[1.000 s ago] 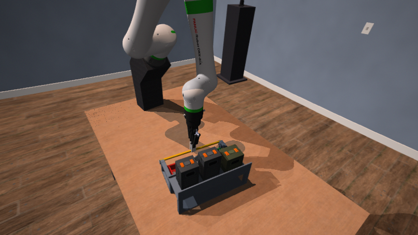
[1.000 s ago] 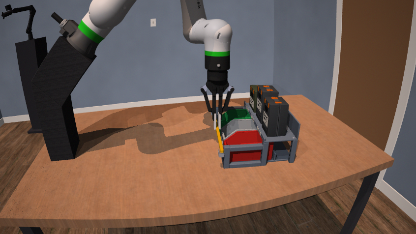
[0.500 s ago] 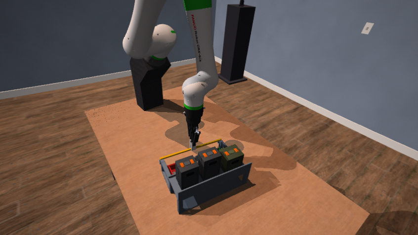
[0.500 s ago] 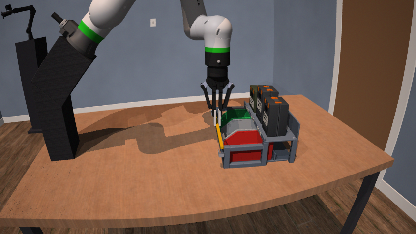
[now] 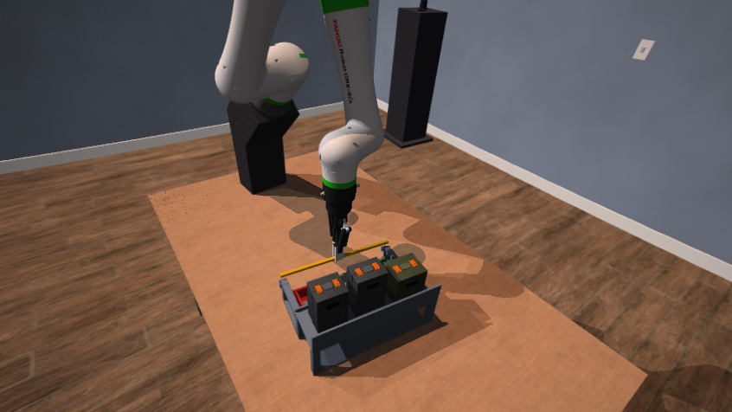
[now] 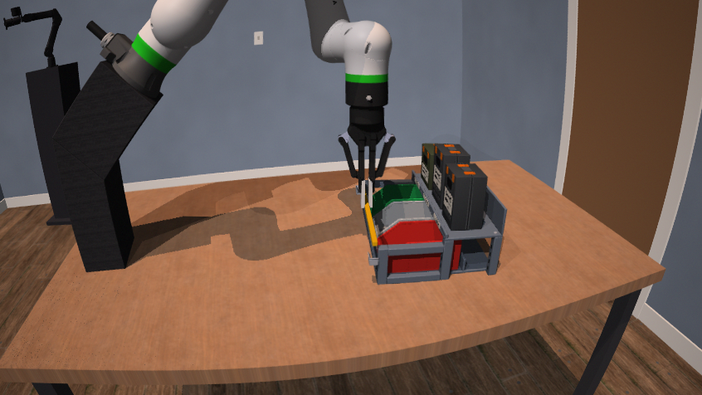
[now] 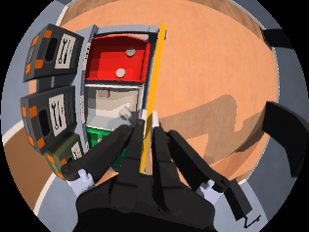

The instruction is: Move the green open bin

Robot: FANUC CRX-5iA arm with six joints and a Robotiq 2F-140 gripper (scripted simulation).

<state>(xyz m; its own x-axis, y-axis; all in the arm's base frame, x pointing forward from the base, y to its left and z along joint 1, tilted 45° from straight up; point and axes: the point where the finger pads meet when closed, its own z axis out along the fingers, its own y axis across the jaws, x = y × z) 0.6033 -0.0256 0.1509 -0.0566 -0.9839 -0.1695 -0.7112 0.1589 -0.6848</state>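
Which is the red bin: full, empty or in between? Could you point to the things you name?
In between: the wrist view shows two grey parts [image 7: 120, 72] in the red bin [image 5: 300, 295] [image 6: 414, 233] [image 7: 105, 59], with bare red around them.

The grey frame shelf [image 5: 375, 322] [image 6: 409, 277] [image 7: 122, 28] stands on the wooden table [image 5: 204, 256] [image 6: 245, 304] [image 7: 210, 63], holding the green open bin [image 6: 402, 192] [image 7: 93, 141], grey open bin [image 6: 407, 212] [image 7: 110, 104] and red open bin [image 6: 414, 233] [image 7: 110, 60] side by side.
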